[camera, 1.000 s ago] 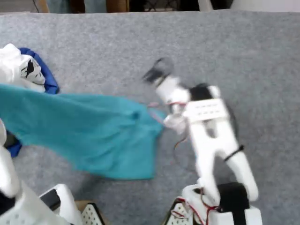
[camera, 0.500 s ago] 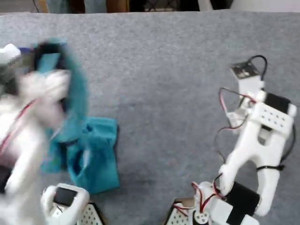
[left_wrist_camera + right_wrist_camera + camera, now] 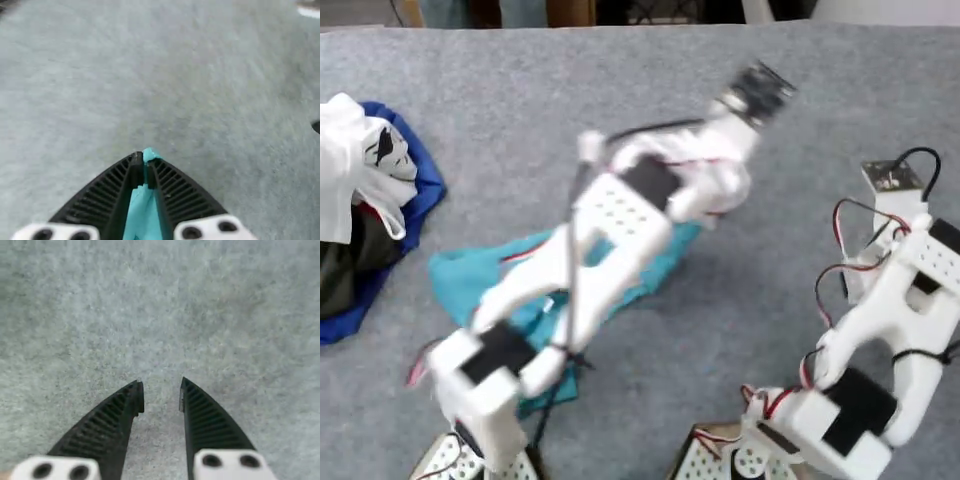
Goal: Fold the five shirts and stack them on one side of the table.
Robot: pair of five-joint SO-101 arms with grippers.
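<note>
A teal shirt (image 3: 468, 288) lies bunched on the grey table, left of centre, partly hidden under my left arm. That arm stretches across it toward the middle. My left gripper (image 3: 143, 155) is shut on a teal edge of the shirt, held well above the table at the cloth's right end (image 3: 685, 240). My right gripper (image 3: 161, 387) is open above bare grey table, nothing between its fingers. The right arm (image 3: 905, 290) stands at the right side. A pile of other shirts (image 3: 365, 170) sits at the far left: white with a black print, blue, and a dark one.
The grey cloth-covered table (image 3: 570, 90) runs back to its far edge at the top. Both arm bases stand at the near edge, left (image 3: 470, 455) and right (image 3: 760, 455). Loose red and black wires hang along both arms.
My left arm has swung from the far left across to the middle, pulling the teal shirt's edge rightward and leaving it bunched. The right arm shifted right and down.
</note>
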